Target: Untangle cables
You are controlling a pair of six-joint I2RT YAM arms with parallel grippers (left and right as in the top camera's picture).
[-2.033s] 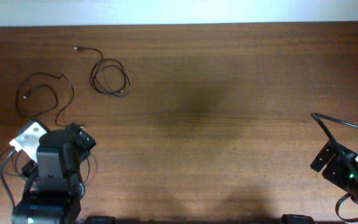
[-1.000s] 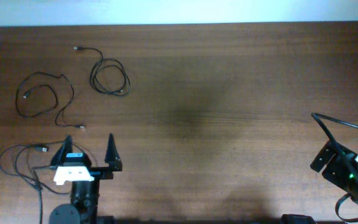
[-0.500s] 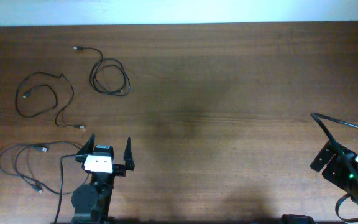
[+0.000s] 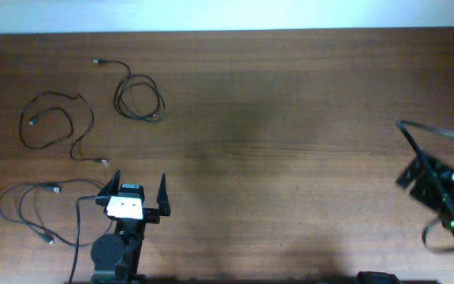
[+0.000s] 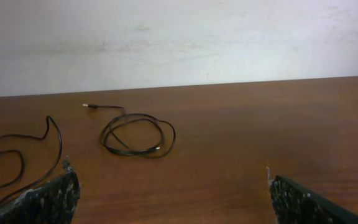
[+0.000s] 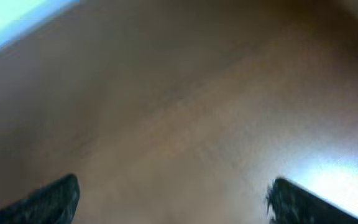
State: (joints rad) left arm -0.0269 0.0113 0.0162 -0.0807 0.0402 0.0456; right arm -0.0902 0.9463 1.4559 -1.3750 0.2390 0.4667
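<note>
Brown wood table [image 4: 290, 118], layout same as 0.5 s back. Left gripper [image 4: 140, 175] hasn't moved; right arm [image 4: 448, 193] has shifted slightly toward the table's back edge. All 3 cables lie where they were. Left gripper jaws wide, nothing held, nothing touched, bare wood ahead. Right gripper [image 6: 174, 183] also wide and empty; its view is blurred, bare wood below. Cables sit on the left side, apart from each other: near cable [image 4: 51, 189] in loose loops just left of the left arm, middle cable [image 4: 91, 118] a loop with a wavy tail beyond it, far coil [image 4: 117, 99] a small ring with its plug trailing toward the back edge. White wall [image 5: 197, 37] behind.
</note>
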